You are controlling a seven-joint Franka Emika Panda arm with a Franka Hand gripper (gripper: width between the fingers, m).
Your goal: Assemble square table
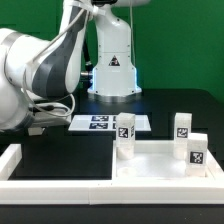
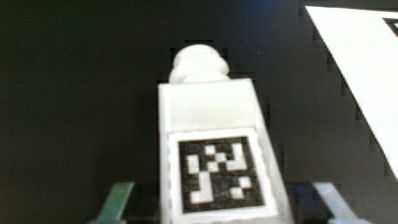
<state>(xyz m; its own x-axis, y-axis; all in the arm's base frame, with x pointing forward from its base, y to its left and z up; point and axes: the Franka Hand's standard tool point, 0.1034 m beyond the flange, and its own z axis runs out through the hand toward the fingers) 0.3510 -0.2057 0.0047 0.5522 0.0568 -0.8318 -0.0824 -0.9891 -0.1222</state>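
In the wrist view a white block leg (image 2: 217, 140) with a black-and-white tag lies lengthwise on the black table, its rounded peg end pointing away from me. My gripper (image 2: 224, 202) straddles the leg's near end. One finger stands on each side, and the jaws are closed on it. In the exterior view the square table top (image 1: 160, 165) lies at the front right. Three tagged legs (image 1: 125, 129) (image 1: 182, 125) (image 1: 197, 150) stand upright at its corners. The arm's bulk hides the gripper there.
The marker board (image 1: 105, 123) lies mid-table in front of the robot's base. A long white border rail (image 1: 70, 190) runs along the front and the exterior view's left. A flat white edge (image 2: 365, 50) shows beside the leg in the wrist view.
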